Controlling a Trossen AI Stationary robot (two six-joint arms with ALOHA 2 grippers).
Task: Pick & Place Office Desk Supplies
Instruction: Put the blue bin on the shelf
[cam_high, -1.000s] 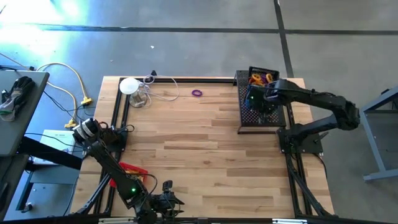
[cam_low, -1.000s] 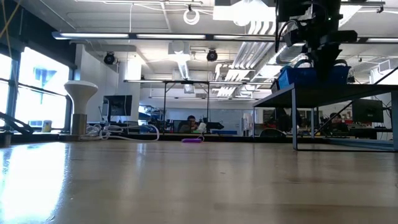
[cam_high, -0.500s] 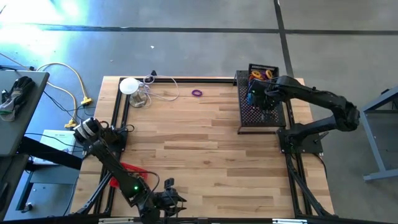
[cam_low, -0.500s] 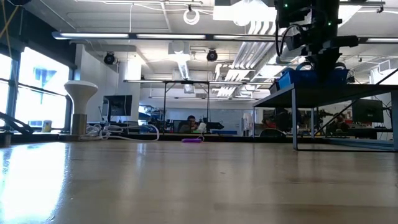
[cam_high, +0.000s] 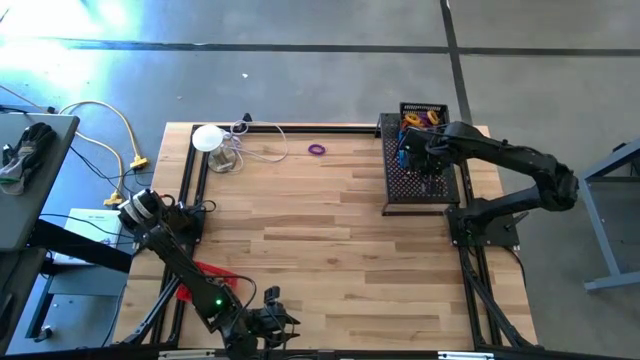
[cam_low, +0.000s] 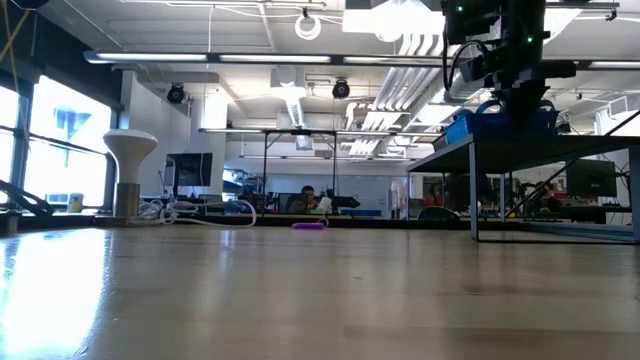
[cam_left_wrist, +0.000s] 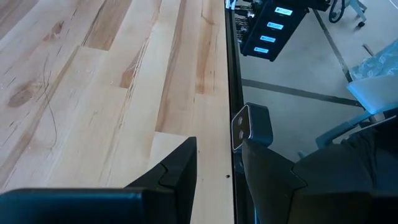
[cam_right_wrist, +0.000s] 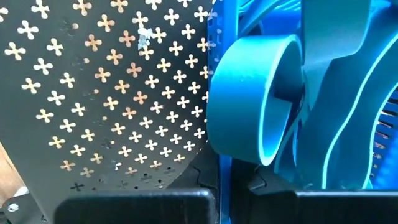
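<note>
My right gripper (cam_high: 412, 152) is over the big flat black tray (cam_high: 420, 190) at the right side of the table (cam_high: 300, 230). My fingers are pinched on the rim of the blue basket (cam_right_wrist: 348, 124). A light blue band loop (cam_right_wrist: 255, 99) sits inside it, pressed close to my fingers. The tray has little cross-shaped holes all over it. Behind the blue basket is a black mesh basket (cam_high: 424, 112) with orange and yellow things (cam_high: 412, 125) inside, right at the far edge of the table.

A purple ring (cam_high: 317, 149) lies alone near the far edge, well apart from the tray. The wide wooden middle has lots of free room.

My left gripper (cam_left_wrist: 217, 168) waits at the near edge of the table, with its fingers a little apart and nothing between them.

I can see no words to read
</note>
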